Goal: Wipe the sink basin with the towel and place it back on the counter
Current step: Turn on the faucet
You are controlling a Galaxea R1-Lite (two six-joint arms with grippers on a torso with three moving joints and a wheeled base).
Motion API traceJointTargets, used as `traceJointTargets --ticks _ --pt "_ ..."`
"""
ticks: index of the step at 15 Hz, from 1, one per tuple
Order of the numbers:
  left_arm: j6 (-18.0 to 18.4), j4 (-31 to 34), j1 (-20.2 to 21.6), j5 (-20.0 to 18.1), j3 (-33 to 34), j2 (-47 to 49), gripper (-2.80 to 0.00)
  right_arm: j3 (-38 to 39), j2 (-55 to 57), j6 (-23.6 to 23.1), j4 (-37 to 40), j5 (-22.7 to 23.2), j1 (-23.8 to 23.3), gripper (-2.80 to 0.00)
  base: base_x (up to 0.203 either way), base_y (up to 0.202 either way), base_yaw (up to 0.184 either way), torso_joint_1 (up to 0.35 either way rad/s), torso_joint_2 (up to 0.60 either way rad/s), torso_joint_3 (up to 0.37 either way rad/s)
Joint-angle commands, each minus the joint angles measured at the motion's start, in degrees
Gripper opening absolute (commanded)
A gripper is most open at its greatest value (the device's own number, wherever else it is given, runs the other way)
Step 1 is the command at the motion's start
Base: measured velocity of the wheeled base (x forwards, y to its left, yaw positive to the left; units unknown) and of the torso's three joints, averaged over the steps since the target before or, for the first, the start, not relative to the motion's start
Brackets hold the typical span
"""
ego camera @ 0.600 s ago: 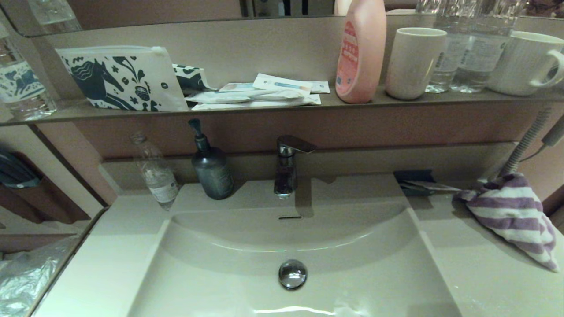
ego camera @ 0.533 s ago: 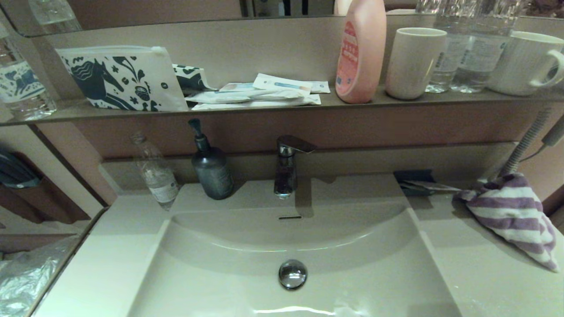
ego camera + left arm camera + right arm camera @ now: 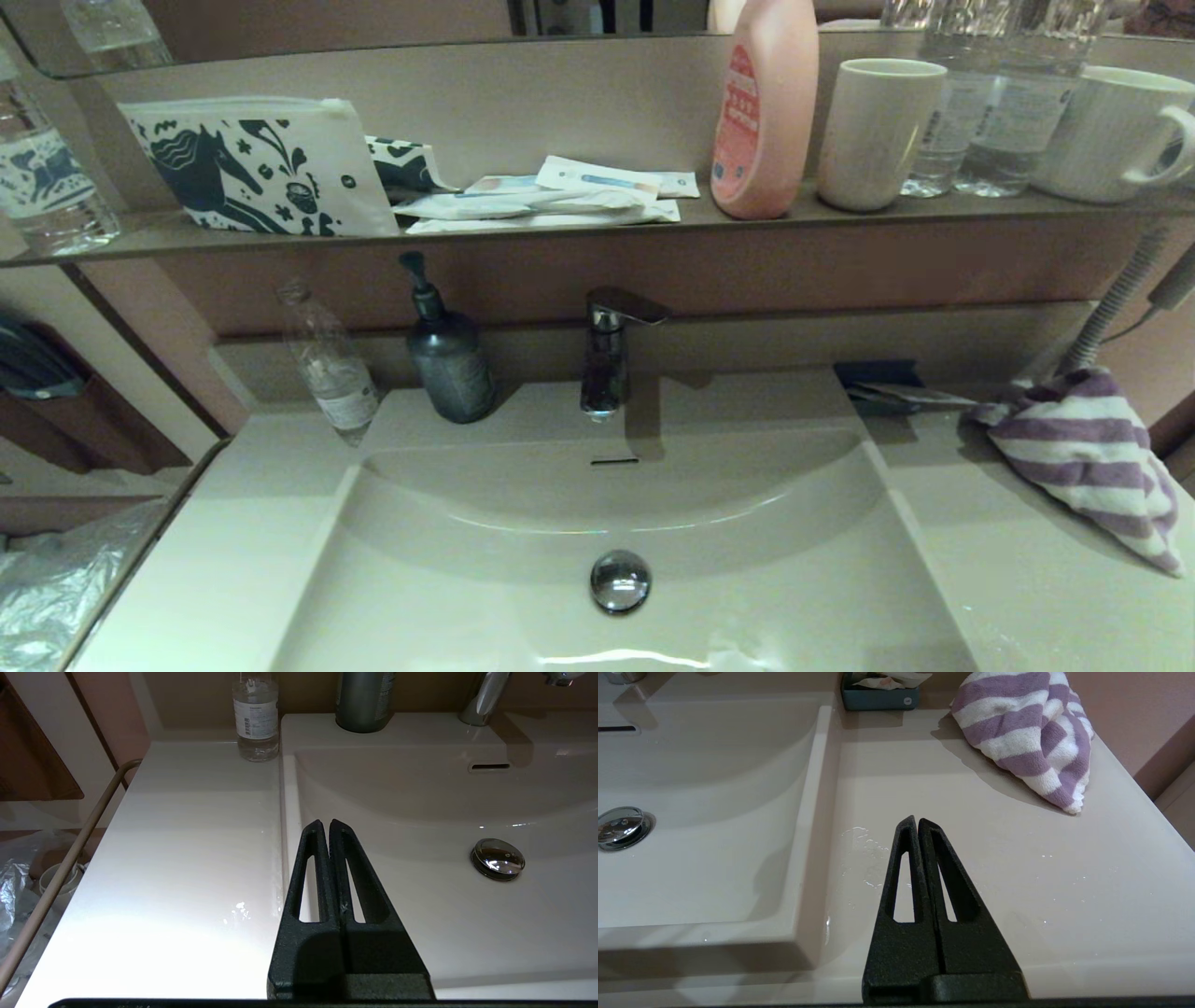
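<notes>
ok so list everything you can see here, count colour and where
sink basin: 1, off-white, centre
drain plug: 1, chrome, basin floor
tap: 1, chrome, behind basin
counter: 1, off-white, both sides of basin
towel: 1, purple and white, right counter
pump bottle: 1, dark grey, left of tap
clear bottle: 1, left counter corner
shelf: 1, brown-grey, above tap
pouch: 1, white, blue horse print, shelf left
pink bottle: 1, shelf
cups: 2, off-white, shelf right
left gripper: black, shut, over basin's left edge
right gripper: black, shut, over right counter
</notes>
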Motion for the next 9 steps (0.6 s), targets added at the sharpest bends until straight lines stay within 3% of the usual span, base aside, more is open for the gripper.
traceJointTargets --ticks 1,9 --pt "0.0 0.0 0.0 0.0 0.0 0.0 -2.8 0.0 0.0 0.0 0.0 0.0 0.0 -2.8 0.0 0.0 0.0 0.0 0.0 0.0" --pt "0.1 0.0 0.0 0.0 0.0 0.0 -2.8 0.0 0.0 0.0 0.0 0.0 0.0 -2.8 0.0 0.0 0.0 0.0 0.0 0.0"
